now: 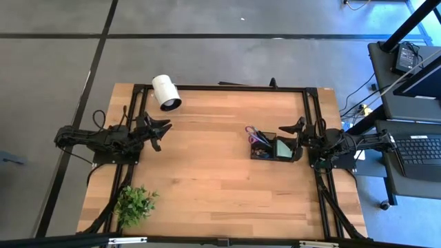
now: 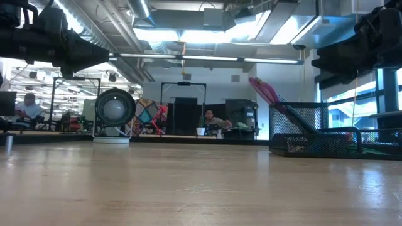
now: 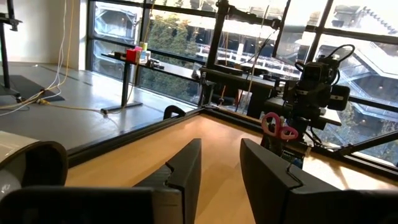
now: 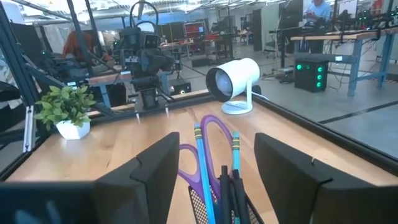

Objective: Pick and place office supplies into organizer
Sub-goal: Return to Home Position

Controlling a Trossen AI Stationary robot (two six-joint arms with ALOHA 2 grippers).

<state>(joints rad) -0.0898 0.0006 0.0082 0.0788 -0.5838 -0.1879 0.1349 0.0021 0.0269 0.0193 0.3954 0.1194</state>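
Note:
The black mesh organizer (image 1: 274,147) stands on the table's right half. Purple-handled scissors (image 4: 214,134) and blue pens (image 4: 201,163) stick up out of it, handles upward. A light green notepad (image 1: 282,147) sits in one compartment. In the low view the scissors (image 2: 264,89) lean out of the organizer (image 2: 317,137). My right gripper (image 1: 298,138) hovers open just right of the organizer, above its end (image 4: 214,168). My left gripper (image 1: 162,134) waits mostly shut over the table's left side (image 3: 221,168), facing the distant organizer (image 3: 287,146).
A white lamp stands near the far edge, left of centre (image 2: 114,116). A small green potted plant (image 1: 136,204) stands at the near left corner. Bare wood lies between the two arms. People sit at desks in the room beyond.

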